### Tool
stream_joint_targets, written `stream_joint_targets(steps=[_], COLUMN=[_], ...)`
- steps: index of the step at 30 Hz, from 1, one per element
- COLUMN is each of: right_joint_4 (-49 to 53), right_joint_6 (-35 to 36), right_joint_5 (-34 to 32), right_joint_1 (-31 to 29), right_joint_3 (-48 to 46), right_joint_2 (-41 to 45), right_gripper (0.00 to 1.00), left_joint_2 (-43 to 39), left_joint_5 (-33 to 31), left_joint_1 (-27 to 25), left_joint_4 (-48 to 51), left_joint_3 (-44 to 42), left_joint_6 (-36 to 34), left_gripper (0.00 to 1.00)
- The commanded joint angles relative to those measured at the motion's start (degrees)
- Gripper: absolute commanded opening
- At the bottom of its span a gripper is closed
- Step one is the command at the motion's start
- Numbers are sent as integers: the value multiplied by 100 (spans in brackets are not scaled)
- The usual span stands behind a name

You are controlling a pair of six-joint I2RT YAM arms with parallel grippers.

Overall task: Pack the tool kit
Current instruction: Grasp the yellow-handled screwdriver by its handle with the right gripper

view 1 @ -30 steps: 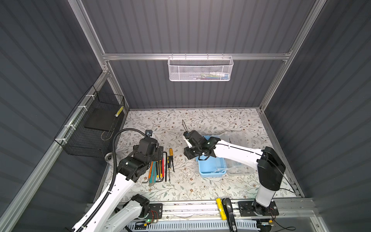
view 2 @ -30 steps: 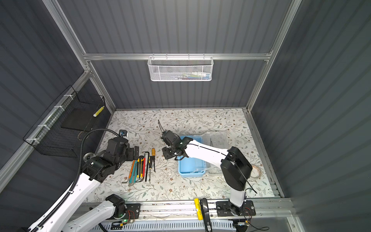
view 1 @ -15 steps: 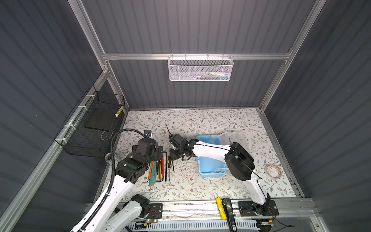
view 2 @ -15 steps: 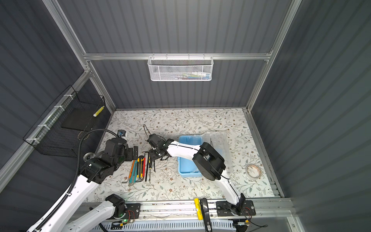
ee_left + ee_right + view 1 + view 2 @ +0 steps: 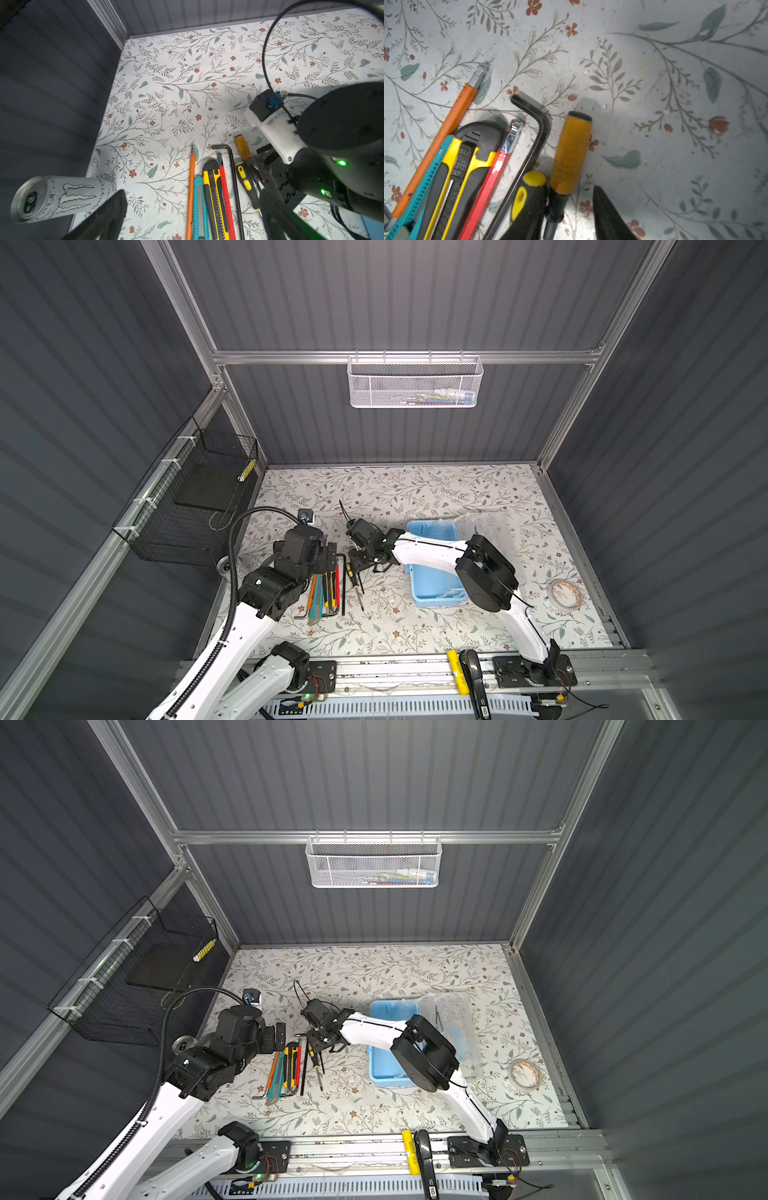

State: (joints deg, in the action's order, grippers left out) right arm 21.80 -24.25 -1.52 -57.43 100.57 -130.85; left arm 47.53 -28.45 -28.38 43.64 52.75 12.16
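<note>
My right pincer [image 5: 569, 216] stands apart around the neck of the orange-handled screwdriver [image 5: 571, 151], not clamped. One finger is right by the yellow-black screwdriver [image 5: 527, 191], so closing may catch both. The left pincer [image 5: 276, 1036] is wide apart and empty. The tool kit [image 5: 432, 585] lies open nearby on the bench [image 5: 415, 497], and its visible part looks empty.

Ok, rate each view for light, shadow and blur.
In both top views the table is bright, the walls dim. In the left wrist view the near finger is a dark blur, the tools crisp. In the right wrist view the fingers are out of focus; a soft shadow lies beside the orange handle.
</note>
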Motion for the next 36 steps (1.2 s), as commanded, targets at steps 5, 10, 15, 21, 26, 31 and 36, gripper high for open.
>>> stream_joint_targets(steps=[5,10,15,21,26,31,36], right_joint_4=[544,567,721,961,941,805,911], right_joint_6=[177,306,326,358,369,409,577], right_joint_5=[-369,-71,-35,-345,-455,-409,-262], right_joint_1=[74,83,68,57,68,91,160], right_joint_3=[217,384,817,1156,1021,847,709], right_joint_2=[-290,-414,-758,-977,-795,-500,37], right_gripper=[42,42,43,38,27,15,3], left_joint_2=[-67,-74,-57,-93,-84,-78,-82], left_joint_5=[-12,-12,-3,-38,-47,-47,-47], left_joint_1=[44,43,43,43,43,43,44], left_joint_4=[-75,-79,-66,-58,-61,-57,-54], left_joint_3=[-28,-32,-30,-45,-30,-29,-32], left_joint_6=[-91,-91,-87,-82,-82,-83,-74], left_gripper=[99,99,100,100,99,99,100])
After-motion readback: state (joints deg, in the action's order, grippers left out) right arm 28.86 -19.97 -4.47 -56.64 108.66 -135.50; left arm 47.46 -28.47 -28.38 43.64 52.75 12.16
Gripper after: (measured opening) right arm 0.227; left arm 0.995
